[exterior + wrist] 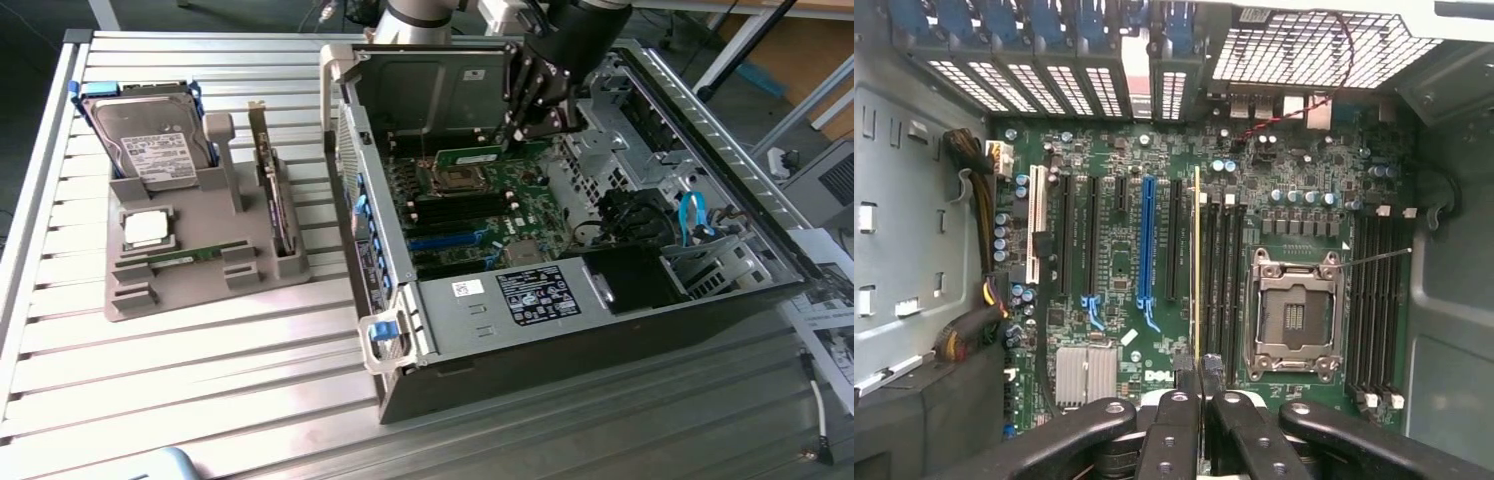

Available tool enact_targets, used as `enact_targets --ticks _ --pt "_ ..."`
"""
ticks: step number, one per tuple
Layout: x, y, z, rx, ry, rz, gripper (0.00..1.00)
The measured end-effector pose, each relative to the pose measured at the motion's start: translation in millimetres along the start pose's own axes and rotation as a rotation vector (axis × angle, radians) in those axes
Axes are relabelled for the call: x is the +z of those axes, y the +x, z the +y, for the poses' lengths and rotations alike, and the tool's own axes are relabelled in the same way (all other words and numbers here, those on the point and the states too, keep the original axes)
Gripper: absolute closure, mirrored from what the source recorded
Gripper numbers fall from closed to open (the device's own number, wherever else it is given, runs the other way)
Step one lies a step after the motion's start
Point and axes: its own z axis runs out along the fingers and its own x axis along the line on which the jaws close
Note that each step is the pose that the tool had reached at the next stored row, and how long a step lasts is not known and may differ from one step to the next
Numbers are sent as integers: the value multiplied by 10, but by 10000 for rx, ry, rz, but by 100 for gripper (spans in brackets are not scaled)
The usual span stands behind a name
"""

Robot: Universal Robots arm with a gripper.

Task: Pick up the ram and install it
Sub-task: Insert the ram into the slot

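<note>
Exterior view: one tool (521, 138), clenched on one ram (467, 156), holds it over the motherboard (501, 205) inside one computer case (454, 322); one hard drive (154, 140) and one processor (144, 228) sit in one grey holder (200, 292) on the table (200, 385).

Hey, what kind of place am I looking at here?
Most likely a robotics lab or test bench for computer assembly: an open desktop case sits on a slatted metal table, a grey fixture beside it holds a hard drive, and the end effector holds the ram above the motherboard.
</note>
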Motion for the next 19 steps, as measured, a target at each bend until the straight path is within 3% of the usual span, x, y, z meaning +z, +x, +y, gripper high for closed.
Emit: enact_targets --ticks 14,19 --pt "47 -35 -3 0 -1 2 88" --pt "114 -40 -5 0 0 0 88"
